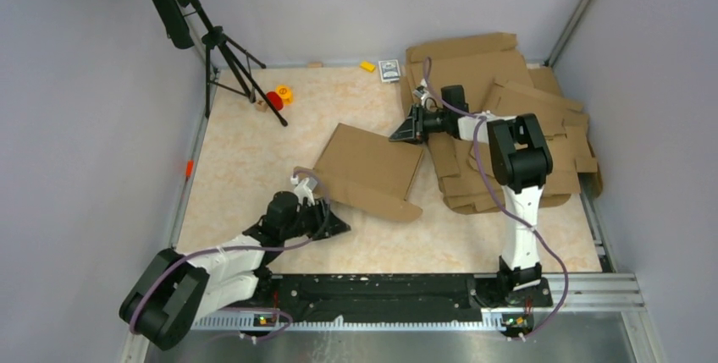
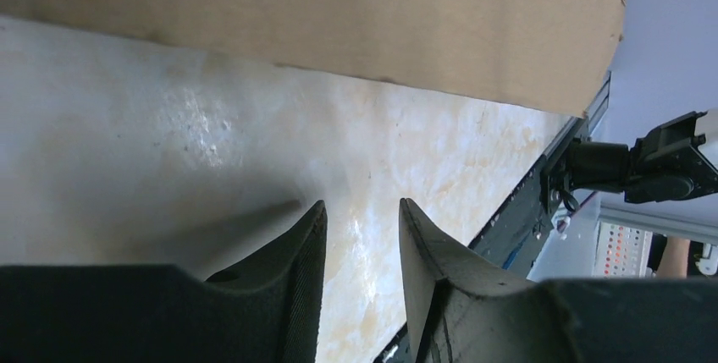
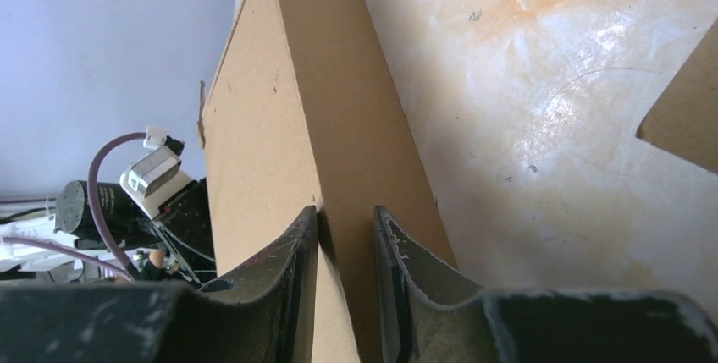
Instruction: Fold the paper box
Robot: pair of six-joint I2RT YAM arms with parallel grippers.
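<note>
**Crowded on the right**

The table [image 1: 245,151] carries a pile of cardboard blanks [image 1: 508,109] under the right arm; the paper box [image 1: 372,168] lies mid-table. Only the wrist views tell the rest — right gripper [image 3: 345,219] pinches its edge, left gripper [image 2: 362,211] parted, empty.

Matt corrugated paper box [image 1: 368,164], glossy marbled table [image 1: 245,160]

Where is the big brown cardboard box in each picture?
Top view: the cardboard box sits mid-table, between the two arms.
Left wrist view: it runs along the top edge.
Right wrist view: it fills the middle-left, running down into the right hand.
Shared landmark: the pale marbled table under it.
</note>
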